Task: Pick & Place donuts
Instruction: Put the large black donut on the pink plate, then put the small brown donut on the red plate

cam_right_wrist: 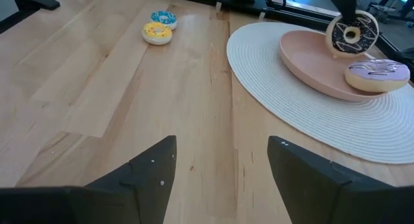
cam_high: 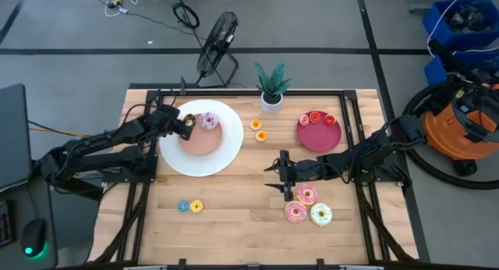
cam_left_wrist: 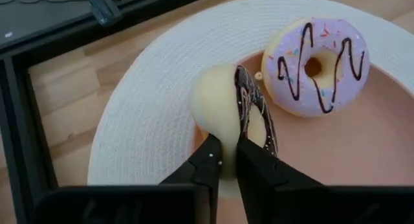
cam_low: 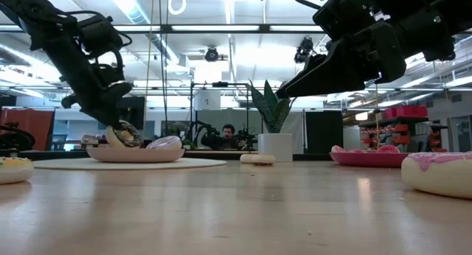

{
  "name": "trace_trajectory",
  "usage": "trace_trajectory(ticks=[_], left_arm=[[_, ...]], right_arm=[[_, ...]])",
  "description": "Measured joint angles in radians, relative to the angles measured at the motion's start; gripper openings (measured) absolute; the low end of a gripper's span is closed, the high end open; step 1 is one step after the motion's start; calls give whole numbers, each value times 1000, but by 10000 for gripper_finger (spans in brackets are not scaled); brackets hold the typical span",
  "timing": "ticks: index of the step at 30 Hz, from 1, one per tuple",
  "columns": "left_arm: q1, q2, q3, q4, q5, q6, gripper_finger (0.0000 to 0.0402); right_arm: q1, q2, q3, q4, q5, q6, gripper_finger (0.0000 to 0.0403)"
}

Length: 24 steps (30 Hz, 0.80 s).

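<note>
surface: we see bare wood | mat: white, round, left of centre | dish: pink, on mat | red plate: right rear | plant: rear edge | fan, vacuum: floor

Left gripper holds a chocolate donut beside the purple donut over the white plate.

The high view looks straight down on the whole worktop. The low view sits at worktop height, facing level toward the potted plant and the room behind. The left wrist view looks closely down at the white woven mat. The right wrist view looks across the worktop toward the same mat; all four share it.
</note>
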Motion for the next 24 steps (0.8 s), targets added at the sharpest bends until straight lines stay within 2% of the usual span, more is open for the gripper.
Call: trace_trajectory(ticks=[4,14,18,24], left_arm=[[0,34,0,-1,0,-16,77],[-1,74,0,57,-59,35,180],[-13,66,0,110,-61,73,193],[-86,66,0,155,-75,106,185]], right_arm=[[0,0,0,0,0,0,252],[0,0,0,1,0,0,252],[0,0,0,1,0,0,252],[0,0,0,1,0,0,252]])
